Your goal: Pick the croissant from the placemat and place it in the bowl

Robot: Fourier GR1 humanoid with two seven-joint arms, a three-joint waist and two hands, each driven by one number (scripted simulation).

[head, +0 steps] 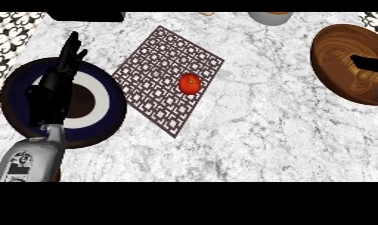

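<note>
A small red round thing (pixel 190 83), more like a tomato than a croissant, lies on the dark patterned placemat (pixel 159 64) in the middle of the marble counter. No croissant shows. A dark blue bowl (pixel 112 100) with a white ring and a brown centre sits at the left. My left hand (pixel 55 84) stands open over that bowl, fingers up, holding nothing. At the right edge a black shape (pixel 363 62), apparently part of my right hand, shows over a wooden bowl (pixel 336 69). Its fingers are hidden.
A grey cup (pixel 269 17) and a tan item (pixel 207 13) are cut off at the far edge. A black object (pixel 85 16) sits at the back left. Marble counter (pixel 258 129) stretches between the placemat and the wooden bowl.
</note>
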